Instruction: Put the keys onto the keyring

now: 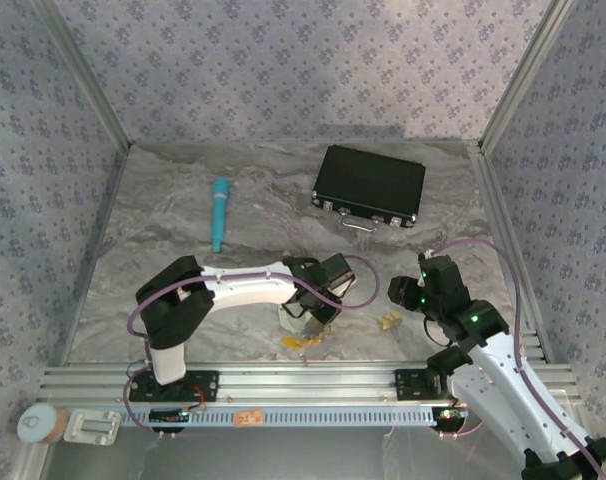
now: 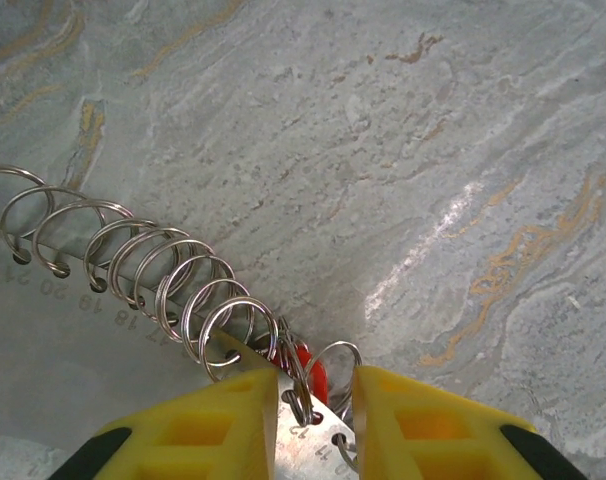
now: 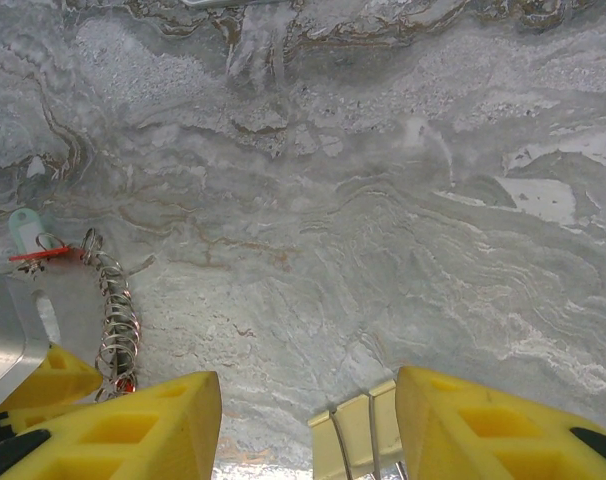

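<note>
Left wrist, bottom: left gripper (image 2: 316,368) hugging a numbered tab (image 2: 308,445) by silver rings (image 2: 188,285). Gripped? Can't tell. Right wrist, bottom: right gripper (image 3: 308,382) gaping, yellow tag (image 3: 348,440) between.

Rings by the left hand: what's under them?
Under the rings lies a numbered grey strip; a red tag peeks out. The left hand's fingers cover the near end.

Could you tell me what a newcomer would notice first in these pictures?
Probably the coil-like row of small silvery rings running up-left from between the yellow fingers of the left gripper, with a red tag among them. From above, the black case at the far side, right of centre, and the teal tube left of centre stand out on the marbled table.
</note>
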